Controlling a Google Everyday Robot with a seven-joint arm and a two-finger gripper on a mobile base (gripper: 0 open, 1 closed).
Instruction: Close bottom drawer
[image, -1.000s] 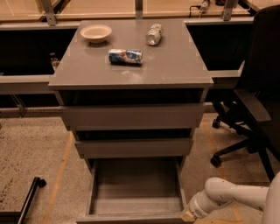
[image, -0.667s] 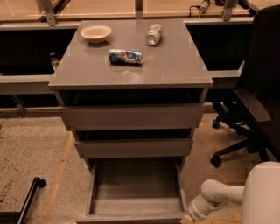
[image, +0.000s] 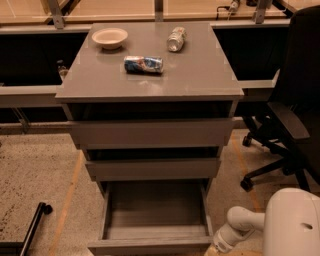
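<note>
Item one, bottom drawer (image: 150, 245): pulled well out of the grey cabinet (image: 150, 80), its front panel near the lower edge of my view.
Item two, gripper (image: 216, 247): low at the drawer's right front corner, just beside the panel, on the white arm (image: 240, 222). It is shut; I cannot tell whether it holds anything.
Middle drawer (image: 152, 169) and top drawer (image: 150, 133): each slightly out.
On top: bowl (image: 109, 37), blue can (image: 143, 64) on its side, silver can lying down.
Office chair (image: 295, 110): at right.
</note>
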